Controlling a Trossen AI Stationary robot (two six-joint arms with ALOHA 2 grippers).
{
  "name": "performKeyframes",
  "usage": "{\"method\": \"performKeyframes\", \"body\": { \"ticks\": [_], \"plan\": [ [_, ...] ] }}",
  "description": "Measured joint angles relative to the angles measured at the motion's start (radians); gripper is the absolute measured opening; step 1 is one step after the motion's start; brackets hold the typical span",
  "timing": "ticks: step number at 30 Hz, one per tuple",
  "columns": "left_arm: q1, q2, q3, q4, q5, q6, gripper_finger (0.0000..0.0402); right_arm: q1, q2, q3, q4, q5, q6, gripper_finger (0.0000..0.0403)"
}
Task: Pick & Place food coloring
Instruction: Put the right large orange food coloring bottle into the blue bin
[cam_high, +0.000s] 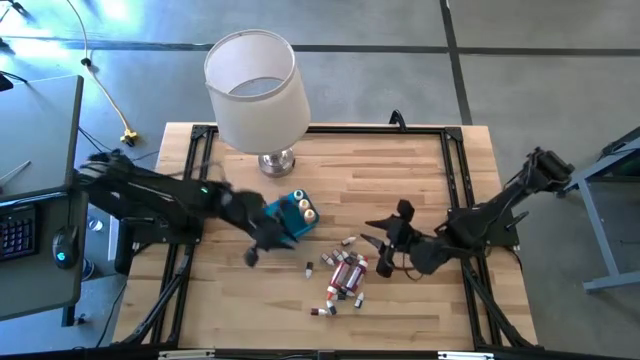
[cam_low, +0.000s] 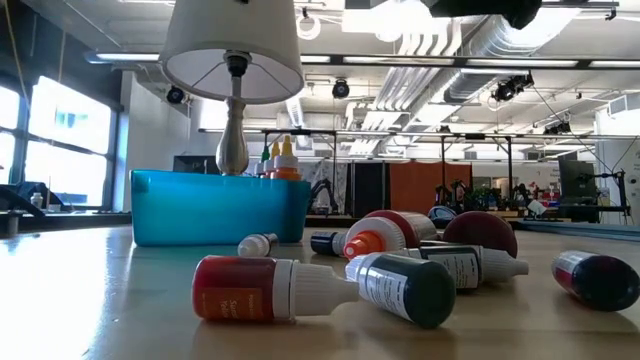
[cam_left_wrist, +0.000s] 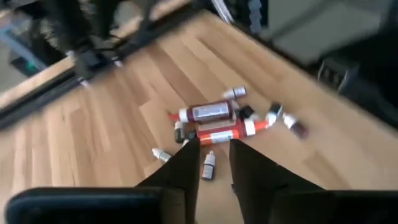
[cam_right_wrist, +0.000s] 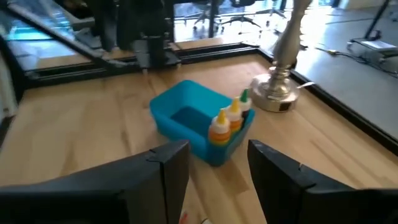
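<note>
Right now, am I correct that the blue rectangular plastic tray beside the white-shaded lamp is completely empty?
Not quite: the blue rectangular plastic tray beside the white-shaded lamp already holds a few small dropper bottles standing at one end, as the right wrist view shows.

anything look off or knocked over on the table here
Yes: most of the food coloring bottles lie tipped on their sides in a loose scatter on the table, while only three stand upright in one end of the blue tray. No spill or damage shows.
</note>
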Motion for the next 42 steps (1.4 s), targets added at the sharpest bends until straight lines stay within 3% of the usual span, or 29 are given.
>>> {"method": "performKeyframes", "body": {
  "ticks": [7, 12, 17, 23, 29, 37, 42],
  "plan": [
    [-0.114, 0.335, 0.259, -0.194, -0.201, 0.168, 0.006, 0.07, 0.019, 0.0, 0.0, 0.029, -0.003, 0.0155],
    [-0.121, 0.542, 0.435, -0.291, -0.181, 0.202, 0.0085, 0.101, 0.017, 0.0, 0.013, 0.162, -0.041, 0.0156],
    [-0.128, 0.693, 0.556, -0.373, -0.148, 0.262, 0.0126, 0.132, 0.017, 0.0, 0.019, 0.159, -0.042, 0.0156],
    [-0.175, 0.763, 0.578, -0.355, -0.266, 0.571, 0.0159, 0.147, 0.016, 0.0, 0.029, 0.17, -0.088, 0.0156],
    [-0.213, 0.808, 0.576, -0.367, -0.286, 0.813, 0.0161, 0.145, 0.016, 0.0, 0.061, 0.169, -0.115, 0.0156],
    [-0.224, 0.889, 0.575, -0.262, -0.546, 1.179, 0.016, 0.146, 0.016, 0.0, 0.087, 0.157, -0.129, 0.0156],
    [-0.223, 0.906, 0.574, -0.227, -0.596, 1.388, 0.016, 0.152, 0.016, 0.0, 0.102, 0.157, -0.136, 0.0156]
  ]
}}
